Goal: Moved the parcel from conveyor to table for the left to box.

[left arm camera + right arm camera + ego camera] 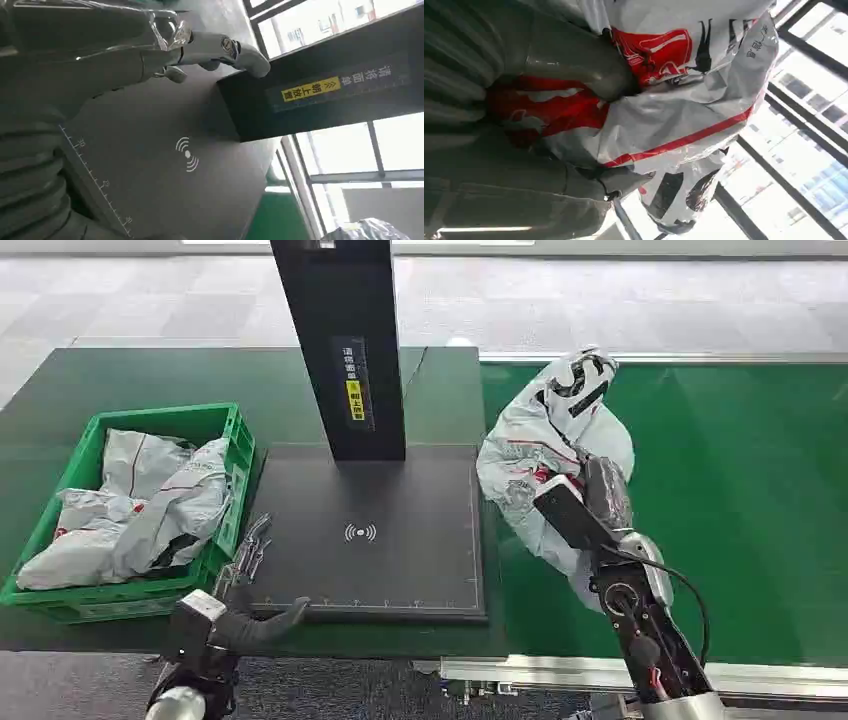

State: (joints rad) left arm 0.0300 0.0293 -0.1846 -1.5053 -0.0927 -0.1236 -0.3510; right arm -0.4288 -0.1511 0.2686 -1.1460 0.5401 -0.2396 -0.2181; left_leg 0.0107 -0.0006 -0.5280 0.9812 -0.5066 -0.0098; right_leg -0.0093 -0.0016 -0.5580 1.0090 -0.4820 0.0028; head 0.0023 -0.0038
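Note:
A white plastic parcel [548, 445] with red and black print hangs above the green conveyor [740, 490], just right of the black scanner pad [370, 535]. My right hand [600, 495] grips it from below; in the right wrist view the thumb [579, 62] and fingers [624, 180] press into the parcel [684, 115]. My left hand [248, 555] hovers at the pad's front left corner, beside the green crate [232, 445], fingers spread and holding nothing. In the left wrist view its fingers [220, 50] stretch over the pad [187, 155].
The green crate holds several white parcels [140, 505]. A black post [345, 345] with a yellow label stands at the back of the scanner pad. The dark green table [130, 375] lies under both; grey floor lies beyond it.

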